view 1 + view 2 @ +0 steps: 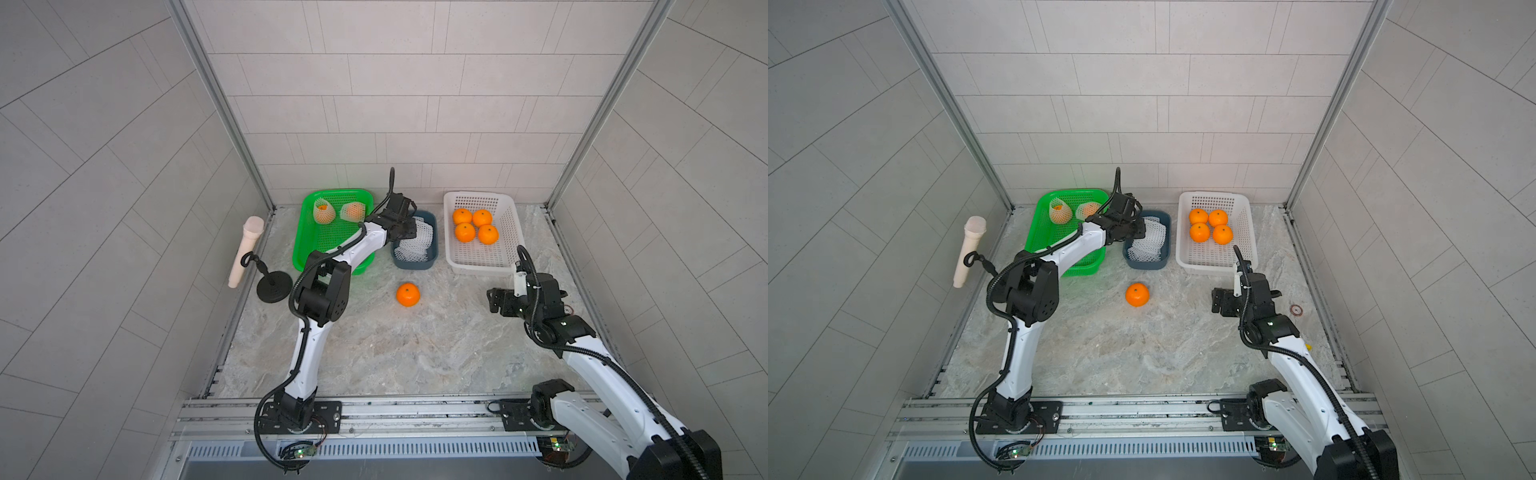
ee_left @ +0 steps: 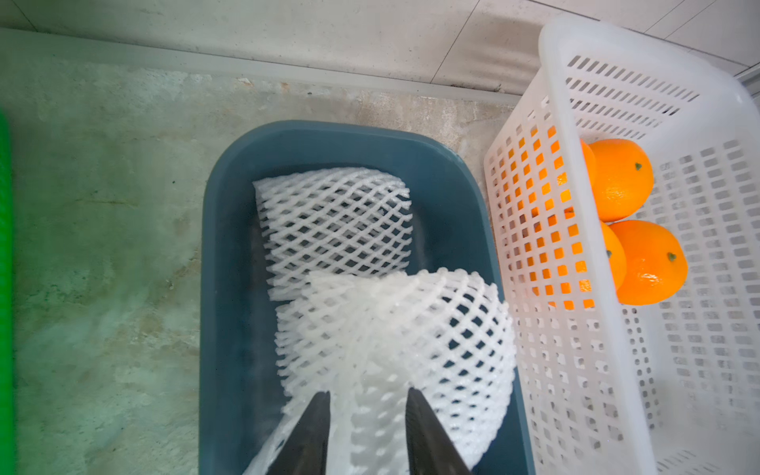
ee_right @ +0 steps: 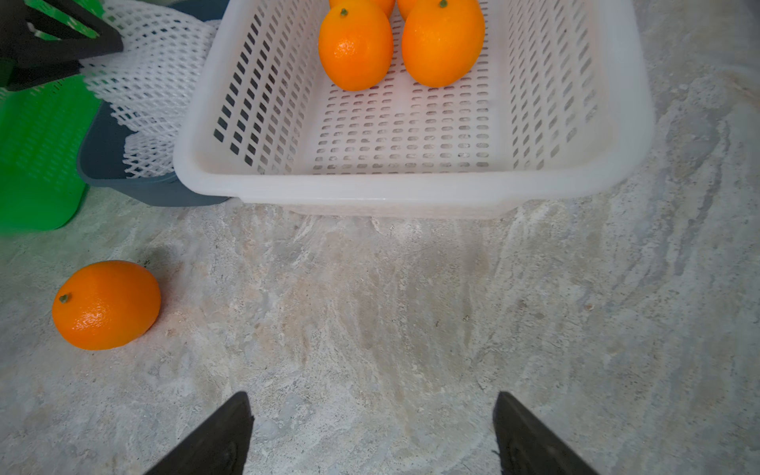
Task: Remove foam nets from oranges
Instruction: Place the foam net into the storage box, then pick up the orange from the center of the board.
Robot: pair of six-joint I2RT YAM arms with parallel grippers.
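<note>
Green plastic basket (image 1: 320, 249): two round oranges (image 1: 323, 214) wrapped in white foam nets (image 1: 345, 212).
Left claw (image 2: 368, 395): above the dark blue plastic tub (image 2: 329, 131), fingers a little apart, a net (image 2: 390, 329) loose between them.
Tub: empty nets (image 2: 337, 226) piled inside.
Bare orange (image 1: 408, 294): alone on the stone table (image 1: 374, 353).
White holey plastic basket (image 1: 482, 255): four bare oranges (image 1: 464, 232).
Right claw (image 3: 371, 395): spread wide, empty, above the table.

The left arm (image 1: 304, 355) and right arm (image 1: 586, 370) have white links, black joints and ribbed black cables (image 1: 256, 424). Green lights (image 1: 297, 451) glow at six o'clock of their bases (image 1: 291, 415).
</note>
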